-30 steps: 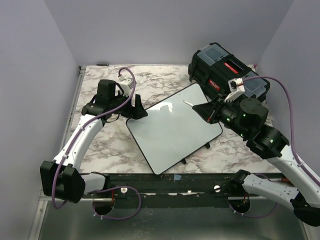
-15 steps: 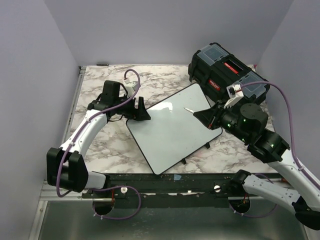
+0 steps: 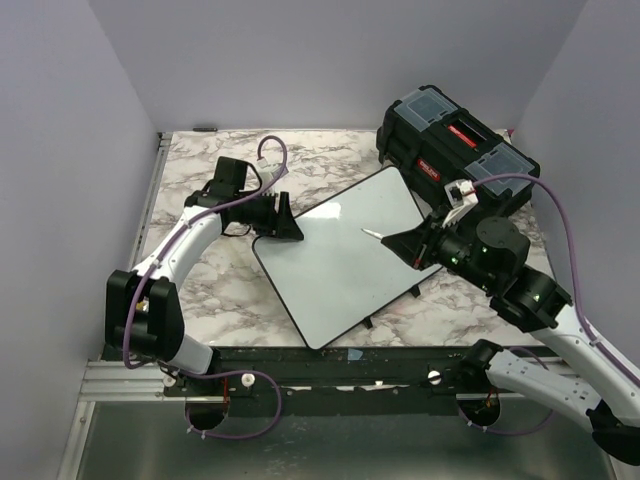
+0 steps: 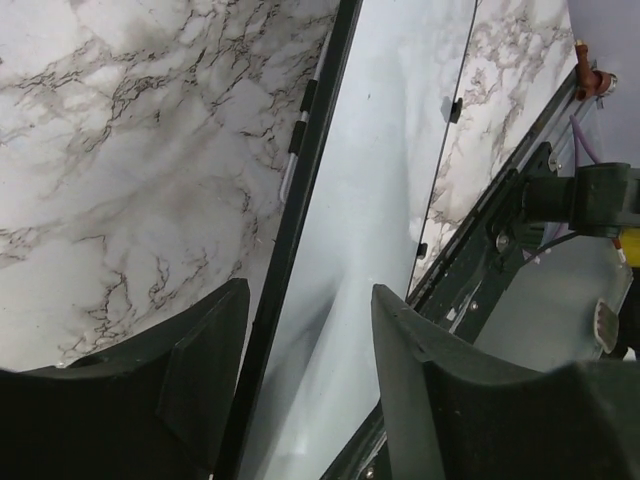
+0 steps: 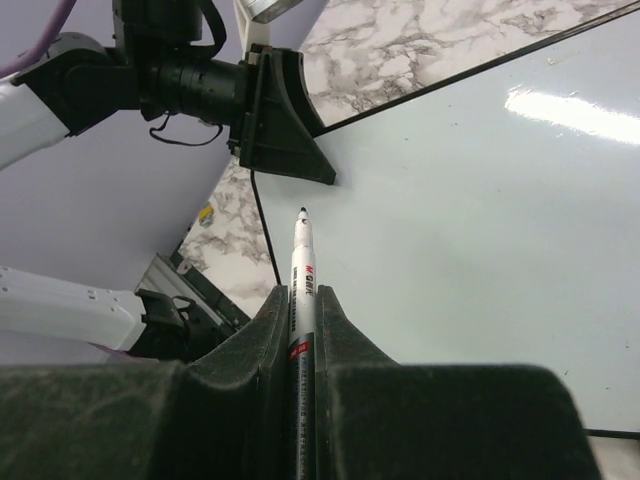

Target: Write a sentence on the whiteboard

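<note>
The whiteboard (image 3: pixel 340 265) lay flat and askew at the middle of the marble table (image 3: pixel 240 292). Its near corner reached the black rail (image 3: pixel 300 362) at the table's near edge, and its far right corner sat just beside the black toolbox (image 3: pixel 455 150). Its face showed plain white with a streak of glare. Open marble lay to the left of the board and beyond it.

At the board's far left corner the left gripper (image 3: pixel 284 222) pointed down, its fingers (image 4: pixel 205 350) apart and straddling the thin black rim, one over marble and one over the board. The right gripper (image 5: pixel 302 295) was clamped on a white marker (image 5: pixel 303 250), whose tip pointed out over the board's middle toward the left gripper.

The marker barrel carried red print and the toolbox a red label, both too small to read.
</note>
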Robot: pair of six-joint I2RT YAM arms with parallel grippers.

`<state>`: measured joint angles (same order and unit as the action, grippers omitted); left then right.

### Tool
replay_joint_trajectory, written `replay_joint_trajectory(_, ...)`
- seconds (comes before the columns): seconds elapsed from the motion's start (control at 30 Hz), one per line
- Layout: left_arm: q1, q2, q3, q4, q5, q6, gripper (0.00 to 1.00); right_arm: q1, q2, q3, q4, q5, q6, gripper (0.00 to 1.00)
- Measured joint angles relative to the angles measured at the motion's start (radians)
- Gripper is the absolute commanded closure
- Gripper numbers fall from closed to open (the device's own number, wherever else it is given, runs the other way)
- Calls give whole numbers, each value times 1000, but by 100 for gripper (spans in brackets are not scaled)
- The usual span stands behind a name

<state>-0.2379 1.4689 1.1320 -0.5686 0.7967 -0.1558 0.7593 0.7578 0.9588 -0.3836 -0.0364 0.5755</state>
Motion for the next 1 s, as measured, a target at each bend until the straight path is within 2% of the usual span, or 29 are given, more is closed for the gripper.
replay_joint_trajectory(0.1, 0, 22, 26, -2, 11, -3, 60, 0, -11, -5, 2, -8, 0, 99)
replay_joint_trajectory(0.27, 0, 46, 55, -2, 51, -10, 65, 0, -37, -26, 28, -21, 0, 99)
replay_joint_trajectory(0.63, 0, 112, 110, -25, 113, 3, 66, 0, -37, -67, 47, -68, 3, 99)
replay_joint_trajectory(1.0, 0, 121, 166, -93, 142, 56, 96, 0, -29, -67, 51, -92, 8, 99)
